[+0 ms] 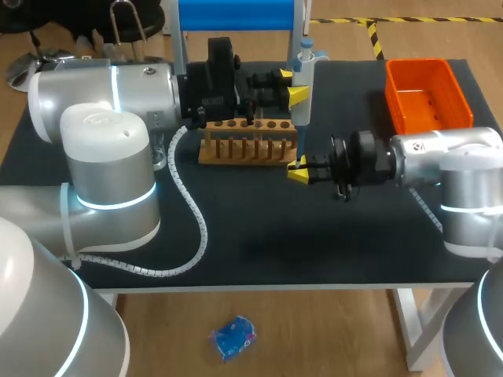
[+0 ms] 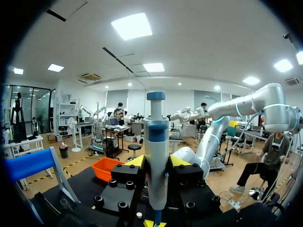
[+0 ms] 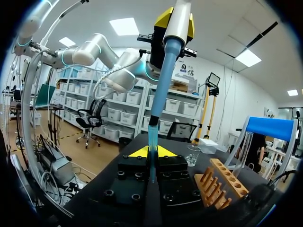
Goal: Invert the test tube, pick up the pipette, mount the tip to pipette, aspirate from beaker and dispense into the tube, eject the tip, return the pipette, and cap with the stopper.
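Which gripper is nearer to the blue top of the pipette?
Left. The left gripper grips the pipette body just under the top; the right gripper holds its lower end.

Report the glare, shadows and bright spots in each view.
Head view: ceiling light glints off the left arm shell, and shadows hardly show on the dark table. Left wrist view: ceiling panels glare above the pipette, itself evenly lit. Right wrist view: bright panels behind the pipette; the right gripper, holding the tip, sits in shade.
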### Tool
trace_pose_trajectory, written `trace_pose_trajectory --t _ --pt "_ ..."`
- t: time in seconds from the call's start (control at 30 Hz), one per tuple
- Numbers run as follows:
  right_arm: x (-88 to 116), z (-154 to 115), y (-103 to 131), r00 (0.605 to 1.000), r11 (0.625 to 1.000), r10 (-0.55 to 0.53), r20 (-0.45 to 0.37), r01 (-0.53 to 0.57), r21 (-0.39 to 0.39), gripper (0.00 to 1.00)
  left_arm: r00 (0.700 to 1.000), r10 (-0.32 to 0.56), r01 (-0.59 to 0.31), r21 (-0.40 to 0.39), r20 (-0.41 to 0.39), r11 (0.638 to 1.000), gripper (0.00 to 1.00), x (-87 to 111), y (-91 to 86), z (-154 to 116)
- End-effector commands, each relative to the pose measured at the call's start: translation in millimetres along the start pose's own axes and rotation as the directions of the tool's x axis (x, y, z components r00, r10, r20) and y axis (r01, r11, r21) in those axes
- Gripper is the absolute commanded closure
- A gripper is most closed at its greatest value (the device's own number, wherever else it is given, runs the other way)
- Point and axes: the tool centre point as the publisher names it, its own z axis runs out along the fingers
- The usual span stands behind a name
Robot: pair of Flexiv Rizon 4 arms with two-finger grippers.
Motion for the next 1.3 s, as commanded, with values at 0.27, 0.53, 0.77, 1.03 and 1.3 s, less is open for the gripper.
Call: trace_pose_trajectory --t 0.27,0.53,0.77,1.03,1.3 --pt "1.8 -1.2 2.7 1.0 1.0 -0.002 0.0 0.002 0.01 1.0 1.0 0.0 0.0 0.002 0.0 1.0 1.0 -0.1 0.4 0.5" --pt "3.6 0.1 2.7 1.0 1.0 0.01 0.001 -0.01 0.003 1.0 1.0 0.0 0.0 0.002 0.0 1.0 1.0 -0.1 0.4 0.5" --pt "2.4 2.1 4.8 1.0 1.0 0.019 0.009 -0.019 -0.013 1.0 1.0 0.0 0.0 0.002 0.0 1.0 1.0 -0.1 0.4 0.5" --pt "0.4 1.8 8.2 0.999 0.997 0.042 0.023 -0.041 -0.058 1.0 1.0 0.0 0.0 0.002 0.0 1.0 1.0 -0.1 0.4 0.5" --pt "-2.2 1.9 11.8 0.999 0.999 0.029 0.018 -0.028 -0.046 1.0 1.0 0.0 0.0 0.002 0.0 1.0 1.0 -0.1 0.4 0.5"
